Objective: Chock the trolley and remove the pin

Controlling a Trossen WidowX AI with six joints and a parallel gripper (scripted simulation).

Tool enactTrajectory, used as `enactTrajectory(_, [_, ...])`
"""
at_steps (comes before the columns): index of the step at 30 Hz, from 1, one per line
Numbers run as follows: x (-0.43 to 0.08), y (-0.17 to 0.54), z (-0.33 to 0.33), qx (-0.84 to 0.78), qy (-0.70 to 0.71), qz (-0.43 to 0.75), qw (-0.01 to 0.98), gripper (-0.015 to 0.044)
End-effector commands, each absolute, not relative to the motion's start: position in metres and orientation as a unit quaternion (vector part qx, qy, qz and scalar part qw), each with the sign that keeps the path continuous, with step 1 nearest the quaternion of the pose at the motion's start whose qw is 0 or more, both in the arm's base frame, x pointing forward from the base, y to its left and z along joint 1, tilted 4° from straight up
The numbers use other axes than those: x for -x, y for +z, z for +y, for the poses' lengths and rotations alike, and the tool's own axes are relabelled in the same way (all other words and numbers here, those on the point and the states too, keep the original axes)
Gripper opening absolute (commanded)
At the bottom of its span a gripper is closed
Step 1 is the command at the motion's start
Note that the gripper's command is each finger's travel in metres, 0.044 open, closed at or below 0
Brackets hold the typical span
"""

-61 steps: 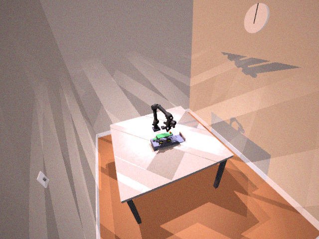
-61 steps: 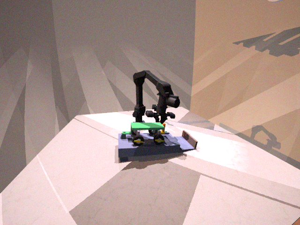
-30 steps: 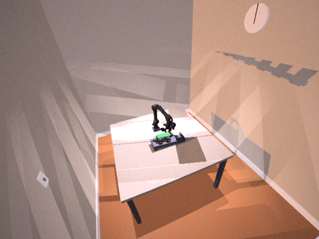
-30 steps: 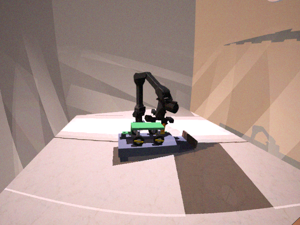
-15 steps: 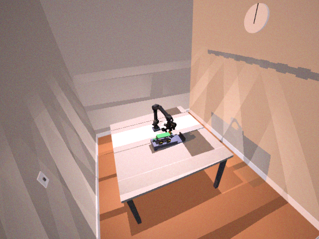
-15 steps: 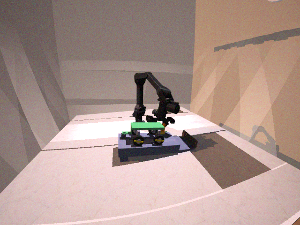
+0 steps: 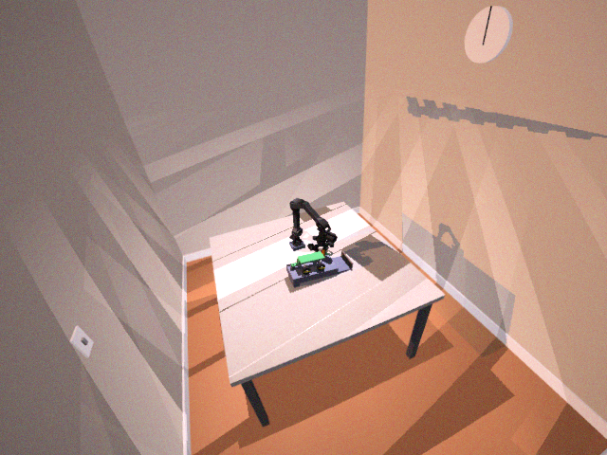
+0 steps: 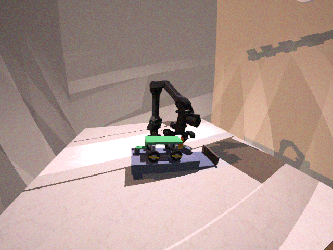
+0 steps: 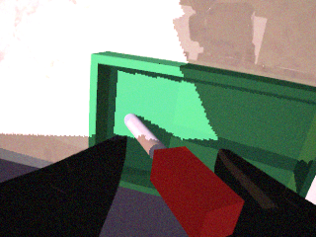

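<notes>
The gripper (image 9: 172, 144) is open over the green tray (image 9: 140, 59). The red-headed stop pin (image 9: 190, 185) is tilted between the parted fingers in the wrist view, its pale shaft reaching into the tray. There is a gap on the left side of its head. The head overlaps the right finger; whether it leans there is unclear. The trolley (image 7: 310, 258) (image 8: 163, 139), green on top with black wheels, stands on the ramp (image 7: 313, 277) (image 8: 164, 166). The yellow chock (image 8: 180, 147) with its orange handle is at the trolley's downhill end, far side. Wheel contact is hidden.
An upright end board (image 7: 346, 260) (image 8: 210, 154) closes the ramp's low end. The arm (image 7: 296, 217) (image 8: 155, 104) stands behind the ramp and reaches down beyond the trolley. The trolley hides the tray in the top and exterior views. Strong light and shadow cross the table (image 7: 294, 318) (image 8: 134, 210).
</notes>
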State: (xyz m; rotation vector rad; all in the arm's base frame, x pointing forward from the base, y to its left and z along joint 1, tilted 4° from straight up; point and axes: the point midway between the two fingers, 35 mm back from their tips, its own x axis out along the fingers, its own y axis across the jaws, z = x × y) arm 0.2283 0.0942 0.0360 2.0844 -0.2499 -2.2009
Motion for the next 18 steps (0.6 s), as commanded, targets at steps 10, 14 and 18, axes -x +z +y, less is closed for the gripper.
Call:
enactTrajectory(10, [-0.2290, 0.0319, 0.1014, -0.685, -0.722, -0.081, 0.047, 0.0190])
enactTrajectory(14, [-0.2290, 0.0304, 0.1033, -0.685, -0.722, -0.081, 0.047, 0.0190])
enactTrajectory(18, [-0.2291, 0.0289, 0.1052, -0.685, -0.722, -0.081, 0.047, 0.0190])
